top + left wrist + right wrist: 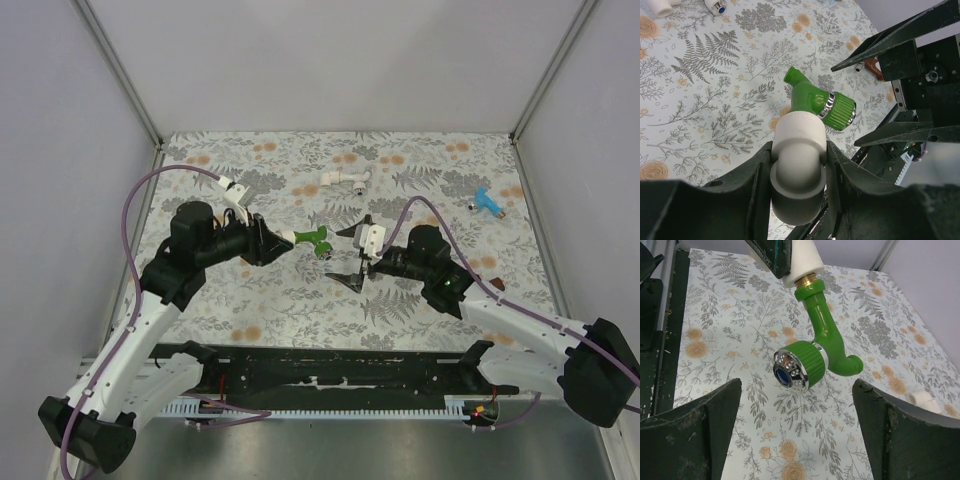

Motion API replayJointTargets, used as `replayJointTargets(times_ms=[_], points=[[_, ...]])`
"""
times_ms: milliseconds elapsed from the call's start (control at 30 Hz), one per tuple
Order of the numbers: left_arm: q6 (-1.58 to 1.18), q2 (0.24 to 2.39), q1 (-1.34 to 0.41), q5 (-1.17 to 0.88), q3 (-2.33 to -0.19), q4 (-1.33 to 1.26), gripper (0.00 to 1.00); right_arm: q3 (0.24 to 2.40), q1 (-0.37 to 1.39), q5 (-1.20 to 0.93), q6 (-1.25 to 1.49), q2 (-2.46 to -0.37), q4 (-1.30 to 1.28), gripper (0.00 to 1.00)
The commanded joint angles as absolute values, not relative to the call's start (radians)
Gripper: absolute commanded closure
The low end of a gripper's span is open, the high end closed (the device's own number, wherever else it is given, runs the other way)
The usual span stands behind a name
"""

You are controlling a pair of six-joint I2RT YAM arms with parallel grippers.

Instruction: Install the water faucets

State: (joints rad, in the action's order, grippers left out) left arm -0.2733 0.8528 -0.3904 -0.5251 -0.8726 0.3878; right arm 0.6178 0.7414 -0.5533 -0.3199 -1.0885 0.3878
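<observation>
My left gripper (278, 241) is shut on a short white elbow fitting (799, 145), held above the table. The green faucet (313, 237) is joined to the elbow's far end by a brass thread and sticks out toward the right arm. Its chrome-ringed green handle (799, 367) faces my right gripper (352, 252), which is open with its jaws wide apart on either side of the handle and not touching it. In the right wrist view the faucet (822, 335) hangs just ahead of the gripper (797, 435). A blue faucet (488, 203) lies far right. A reddish-brown faucet (497, 287) lies beside the right arm.
Loose white pipe fittings (345, 179) lie on the flowered table cover behind the grippers; they also show in the left wrist view (660, 7). Grey walls close the table on three sides. A black rail (320, 365) runs along the near edge.
</observation>
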Motion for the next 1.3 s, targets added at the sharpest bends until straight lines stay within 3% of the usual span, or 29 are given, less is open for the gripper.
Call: replayJointTargets(times_ms=[0,200,400,667,800,900,967,1100,1267], points=[[-0.313,0.850,-0.396,-0.535,-0.930,0.333,0.98,0.681,0.796,-0.417,-0.448,-1.112,0.379,0.02],[-0.328,0.848,-0.396,-0.554,-0.939,0.333,0.98,0.710,0.838,-0.344,-0.531,-1.155,0.374,0.03],[-0.331,0.844,-0.396,-0.561,-0.936,0.333,0.98,0.736,0.848,-0.339,-0.535,-1.193,0.403,0.12],[-0.168,0.815,-0.394,-0.638,-0.908,0.350,0.98,0.820,0.842,-0.422,-0.511,-1.183,0.232,0.44],[-0.042,0.779,-0.396,-0.684,-0.873,0.368,0.98,0.890,0.810,-0.535,-0.488,-1.183,0.056,0.64],[0.049,0.767,-0.397,-0.724,-0.868,0.411,0.98,0.922,0.753,-0.670,-0.428,-1.181,0.003,0.84],[0.099,0.764,-0.397,-0.749,-0.874,0.445,0.98,0.960,0.712,-0.756,-0.399,-1.190,-0.073,0.90],[0.181,0.778,-0.402,-0.796,-0.893,0.514,0.98,1.063,0.618,-0.944,-0.309,-1.251,-0.188,0.90],[0.198,0.816,-0.419,-0.908,-0.908,0.535,0.98,1.163,0.565,-1.008,-0.224,-1.334,-0.284,0.73]])
